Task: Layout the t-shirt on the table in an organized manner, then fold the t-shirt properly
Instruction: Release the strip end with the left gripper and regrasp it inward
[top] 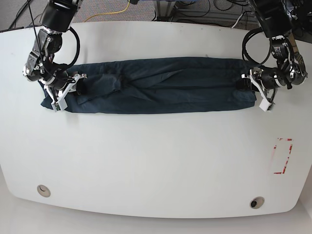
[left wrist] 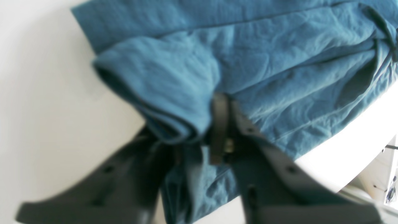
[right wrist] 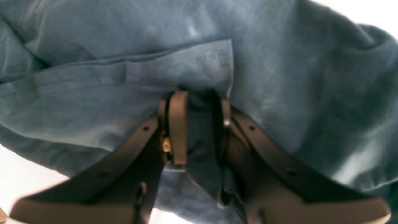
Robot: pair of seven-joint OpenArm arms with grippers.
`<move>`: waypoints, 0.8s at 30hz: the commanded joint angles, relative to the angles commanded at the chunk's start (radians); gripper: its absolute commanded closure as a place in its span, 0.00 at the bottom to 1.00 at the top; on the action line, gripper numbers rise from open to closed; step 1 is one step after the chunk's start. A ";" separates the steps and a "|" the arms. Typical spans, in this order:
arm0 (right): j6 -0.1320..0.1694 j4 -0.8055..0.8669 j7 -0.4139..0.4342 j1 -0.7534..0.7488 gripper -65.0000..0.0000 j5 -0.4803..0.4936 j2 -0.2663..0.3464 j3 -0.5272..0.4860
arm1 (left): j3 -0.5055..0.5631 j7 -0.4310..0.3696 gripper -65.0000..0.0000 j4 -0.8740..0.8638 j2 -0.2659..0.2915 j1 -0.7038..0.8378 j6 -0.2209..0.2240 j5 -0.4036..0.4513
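Beyond the jaws, past the far edge, a yellow cable (top: 111,13) and black cables (top: 204,14) lie on the floor.

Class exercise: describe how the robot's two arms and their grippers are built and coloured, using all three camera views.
Both arms are black and jointed, with looping black cables. The left gripper and right gripper have white parts in the base view. Close up, the fingers are dark, flat and strap-like, on flaring dark brackets with small holes and a brass-coloured fastener.

Base view evenly bright, sharp; soft sheen on white counter (top: 156,161), faint shadows. Both wrist views soft, blurred; counter blown out to white at 9 o'clock left wrist, 1 o'clock right wrist. Near hand parts defocused, dark.
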 joint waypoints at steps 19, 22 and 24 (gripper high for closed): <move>0.000 0.000 0.000 0.002 0.79 0.000 0.000 0.000 | 0.230 0.055 0.97 0.434 -0.015 0.005 0.000 -0.120; 0.000 0.000 0.000 0.002 0.79 0.000 -0.002 0.000 | 0.279 0.058 0.97 0.479 -0.014 0.003 0.000 -0.120; 0.000 0.000 0.000 0.003 0.79 0.000 -0.002 0.000 | 0.316 0.058 0.97 0.500 -0.011 0.000 0.000 -0.120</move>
